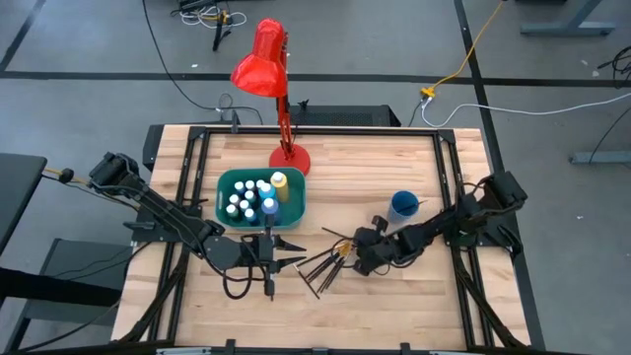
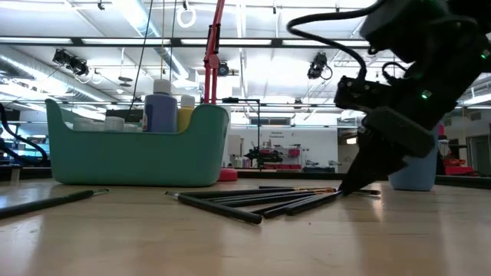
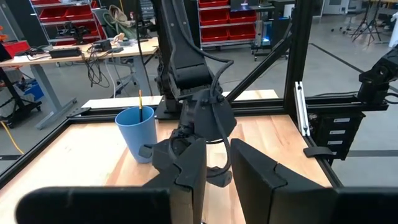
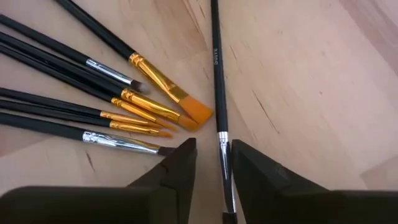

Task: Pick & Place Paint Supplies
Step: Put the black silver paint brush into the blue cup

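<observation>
Between the right hand's (image 4: 211,165) narrowly parted fingers, one thin black brush (image 4: 217,81) lies flat on the bench (image 4: 298,81); no grip can be confirmed. The other brushes (image 4: 124,102), gold- and silver-ferruled, are fanned just beside it. A clean pick is best made by closing squarely on the round handle, clear of its neighbours. Capped bottles (image 1: 252,197) stand in the teal bin (image 1: 225,183). Near it the left hand (image 1: 268,254) waits, its fingers slightly apart and apparently empty.
</observation>
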Motion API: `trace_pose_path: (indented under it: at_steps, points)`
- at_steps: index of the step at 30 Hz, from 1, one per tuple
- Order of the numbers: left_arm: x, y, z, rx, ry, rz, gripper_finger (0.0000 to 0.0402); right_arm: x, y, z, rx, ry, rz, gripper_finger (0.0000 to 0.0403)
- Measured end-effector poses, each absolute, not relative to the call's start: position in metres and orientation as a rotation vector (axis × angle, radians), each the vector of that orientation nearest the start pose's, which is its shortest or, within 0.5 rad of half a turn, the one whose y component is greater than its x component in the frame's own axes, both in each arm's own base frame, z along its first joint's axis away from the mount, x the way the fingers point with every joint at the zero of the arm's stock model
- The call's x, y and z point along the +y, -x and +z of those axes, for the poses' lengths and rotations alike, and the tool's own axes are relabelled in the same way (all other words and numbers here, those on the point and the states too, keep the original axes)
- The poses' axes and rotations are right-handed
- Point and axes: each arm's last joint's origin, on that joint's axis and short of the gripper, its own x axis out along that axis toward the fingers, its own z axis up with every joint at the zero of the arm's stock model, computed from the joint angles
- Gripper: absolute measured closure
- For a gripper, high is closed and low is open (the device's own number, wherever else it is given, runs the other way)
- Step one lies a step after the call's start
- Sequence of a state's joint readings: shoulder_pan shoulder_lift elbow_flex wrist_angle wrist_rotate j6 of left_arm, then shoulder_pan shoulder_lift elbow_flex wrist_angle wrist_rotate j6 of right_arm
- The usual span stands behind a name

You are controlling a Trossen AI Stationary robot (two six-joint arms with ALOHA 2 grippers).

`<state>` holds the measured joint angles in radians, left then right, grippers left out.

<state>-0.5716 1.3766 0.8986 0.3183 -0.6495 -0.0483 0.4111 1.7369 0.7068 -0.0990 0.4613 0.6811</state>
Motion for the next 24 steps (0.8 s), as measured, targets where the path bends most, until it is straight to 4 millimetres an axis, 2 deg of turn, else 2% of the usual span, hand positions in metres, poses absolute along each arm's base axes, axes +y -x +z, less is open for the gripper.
trace_pose_path:
  at_steps: [4, 8, 12, 16, 24]
  points:
    - [-0.150, -0.265, 0.288, 0.135, -0.026, 0.072, 0.0319, 0.097, -0.250, 0.086, 0.883, -0.195, -0.390, 0.0287]
    - [-0.150, -0.265, 0.287, 0.139, -0.008, 0.059, 0.0319, 0.093, -0.231, 0.073, 0.703, -0.289, -0.392, 0.0286]
    - [-0.150, -0.265, 0.288, 0.138, -0.004, 0.075, 0.0319, 0.090, -0.213, 0.067, 0.602, -0.193, -0.323, 0.0286]
    - [-0.147, -0.266, 0.288, 0.135, -0.002, 0.085, 0.0319, 0.090, -0.211, 0.065, 0.619, -0.099, -0.304, 0.0286]
    - [-0.138, -0.271, 0.288, 0.132, 0.040, 0.122, 0.0319, 0.093, -0.216, 0.048, 0.524, -0.111, -0.360, 0.0286]
